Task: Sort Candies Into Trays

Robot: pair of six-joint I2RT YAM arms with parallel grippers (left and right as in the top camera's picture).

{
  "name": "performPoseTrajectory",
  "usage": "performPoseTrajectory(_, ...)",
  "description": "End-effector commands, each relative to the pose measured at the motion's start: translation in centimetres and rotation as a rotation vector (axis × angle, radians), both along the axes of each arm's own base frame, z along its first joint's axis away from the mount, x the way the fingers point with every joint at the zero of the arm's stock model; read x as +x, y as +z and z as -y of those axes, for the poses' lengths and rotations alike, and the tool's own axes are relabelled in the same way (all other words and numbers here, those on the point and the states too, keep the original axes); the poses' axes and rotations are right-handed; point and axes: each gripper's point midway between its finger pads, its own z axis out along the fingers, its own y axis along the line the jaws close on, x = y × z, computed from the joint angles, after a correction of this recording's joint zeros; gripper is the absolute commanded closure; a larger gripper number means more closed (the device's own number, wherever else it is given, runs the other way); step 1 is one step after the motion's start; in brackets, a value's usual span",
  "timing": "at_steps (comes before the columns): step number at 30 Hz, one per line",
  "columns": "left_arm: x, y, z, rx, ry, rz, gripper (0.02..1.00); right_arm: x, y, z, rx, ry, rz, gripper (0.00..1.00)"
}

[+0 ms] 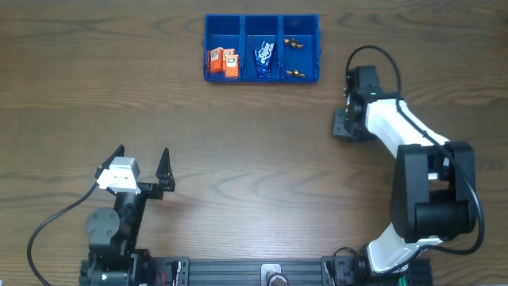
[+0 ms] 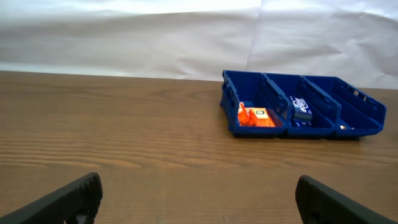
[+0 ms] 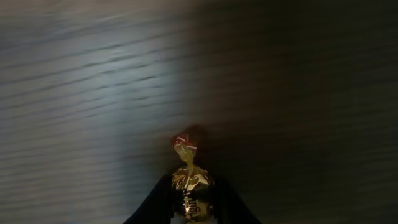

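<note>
Item one: my right fingers (image 3: 152, 208), pinched onto a gold-foil wrapped candy (image 3: 189, 183) with a red twisted end, low over the brown wood-grain table (image 1: 238, 159) and to the right of the blue plastic three-compartment tray (image 1: 207, 40); I cannot tell whether the candy touches the table. Item two: my left fingers (image 1: 165, 167), spread wide, holding nothing, near their arm's base and well apart from the tray. Tray contents: orange packets (image 1: 223, 63) in the left compartment, blue wrapper (image 1: 263, 56) in the middle, small gold candies (image 1: 290, 40) in the right, details too small to make out.
</note>
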Motion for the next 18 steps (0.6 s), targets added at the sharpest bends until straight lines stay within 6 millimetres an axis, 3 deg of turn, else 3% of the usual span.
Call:
performPoseTrajectory(1,-0.1,-1.6,0.2,0.003,-0.016,-0.047,0.020,2.4,5.7,-4.3,0.034,0.060,0.172,0.858)
performPoseTrajectory(5,-0.1,-1.6,0.2,0.003,-0.016,-0.047,0.020,5.9,13.9,-8.8,0.090,0.136,0.387,0.875)
performPoseTrajectory(9,-0.1,-1.6,0.2,0.003,-0.016,-0.047,0.020,10.0,19.8,-10.4,0.094,0.142,0.540,0.882)
performPoseTrajectory(11,-0.1,-1.6,0.2,0.003,-0.016,-0.047,0.020,12.1,21.5,-10.6,0.078,0.128,0.586,0.882)
performPoseTrajectory(13,-0.1,-1.6,0.2,0.003,-0.016,-0.047,0.020,13.7,21.9,-10.9,0.076,0.124,0.602,0.875)
performPoseTrajectory(18,-0.1,-1.6,0.2,0.003,-0.016,-0.047,0.020,17.0,20.5,-11.7,0.071,0.119,0.616,0.873)
